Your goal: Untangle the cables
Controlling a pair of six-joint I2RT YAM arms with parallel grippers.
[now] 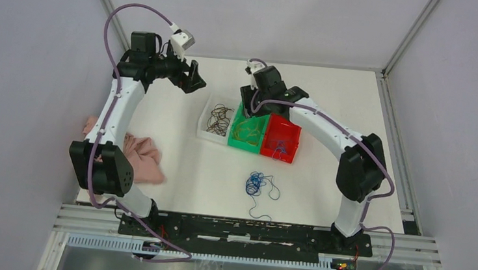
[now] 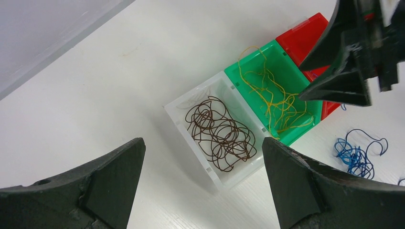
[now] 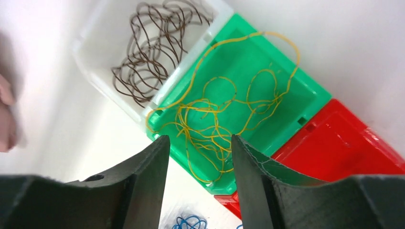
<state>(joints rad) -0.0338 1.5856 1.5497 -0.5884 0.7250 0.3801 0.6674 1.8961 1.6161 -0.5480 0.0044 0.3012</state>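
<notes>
Dark brown cables (image 1: 219,118) lie in a white bin (image 1: 205,131). They also show in the left wrist view (image 2: 219,133) and the right wrist view (image 3: 153,52). Yellow-orange cables (image 1: 246,132) fill a green bin (image 1: 243,146), and show again in the wrist views (image 2: 277,102) (image 3: 215,109). A blue tangle (image 1: 256,183) lies loose on the table in front of the bins (image 2: 353,155). My left gripper (image 1: 192,80) is open and empty, hanging behind the white bin (image 2: 203,141). My right gripper (image 1: 246,111) is open and empty above the green bin (image 3: 199,138).
A red bin (image 1: 287,127) stands right of the green one, with a thin blue strand in it. A pink cloth (image 1: 142,157) lies at the left by the left arm's base. Grey walls close in the back and both sides.
</notes>
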